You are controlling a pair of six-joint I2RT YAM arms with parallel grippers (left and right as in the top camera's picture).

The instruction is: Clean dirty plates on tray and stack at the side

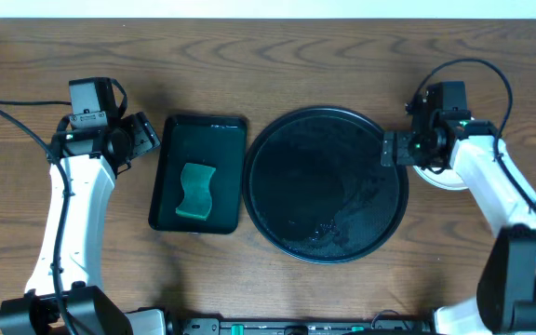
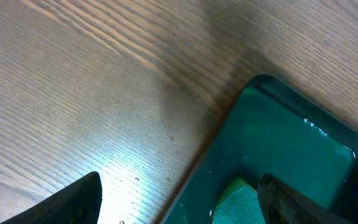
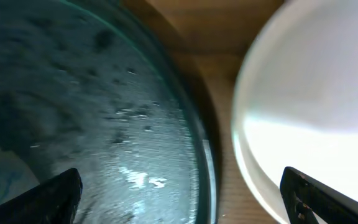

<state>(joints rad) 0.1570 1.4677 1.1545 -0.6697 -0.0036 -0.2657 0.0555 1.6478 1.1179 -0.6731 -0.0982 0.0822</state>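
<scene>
Now a white plate (image 3: 309, 106) lies flat beside the round tray (image 1: 328, 183); left claw (image 2: 185, 202) and right claw (image 3: 185, 199) released.

Overhead faces straight down; left wrist close on green tray (image 2: 284, 137), right on black tray (image 3: 73, 93).

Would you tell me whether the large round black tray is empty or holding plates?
Empty: the black tray holds only wet smears; a white plate sits beside.

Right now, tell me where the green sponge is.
In the overhead view the green sponge lies in the rectangular dark green tray, left of centre, beside the round black tray.
</scene>
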